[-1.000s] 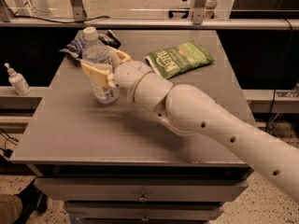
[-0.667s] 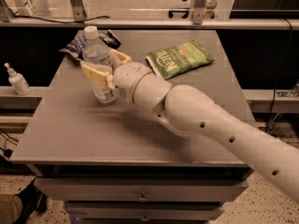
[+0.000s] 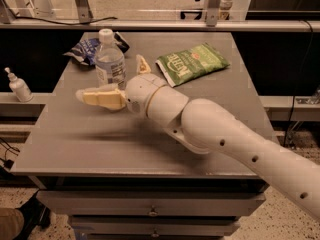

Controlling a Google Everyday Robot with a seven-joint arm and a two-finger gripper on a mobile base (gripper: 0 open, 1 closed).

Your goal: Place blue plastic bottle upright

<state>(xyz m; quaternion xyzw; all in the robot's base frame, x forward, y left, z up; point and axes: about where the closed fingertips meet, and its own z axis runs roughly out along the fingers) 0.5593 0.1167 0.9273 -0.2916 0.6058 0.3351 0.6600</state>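
Between the two cream-coloured fingers (image 3: 100, 98) of the hand (image 3: 110, 76) stands the blue plastic bottle (image 3: 111, 63), upright on the grey desk (image 3: 90, 144), its white screw cap (image 3: 106, 34) on top and its pale label facing the camera. The hand is open, with the fingers spread wide. One lies flat and low over the desk, reaching left and crossing in front of the bottle's base. The other points up and away just to the right of the bottle. Whether either finger touches the bottle cannot be told, but neither is pressed flat against its sides. Behind the hand, the thick white arm (image 3: 220, 134) runs back across the desk toward the lower right corner of the view, its wrist joint just right of the bottle. Beyond the hand and just past the bottle, a crumpled dark blue snack bag (image 3: 82, 50) lies at the far left part of the desk, partly hidden by the bottle. To the right of the hand and a little farther back, a green snack bag (image 3: 192, 64) lies flat, apart from the bottle and near the upraised finger. Well off to the left of the hand, beyond the desk's edge, a small white pump-top bottle (image 3: 19, 86) stands on a lower ledge (image 3: 30, 100). Below the hand, the front of the desk shows drawers (image 3: 150, 209) with small handles.
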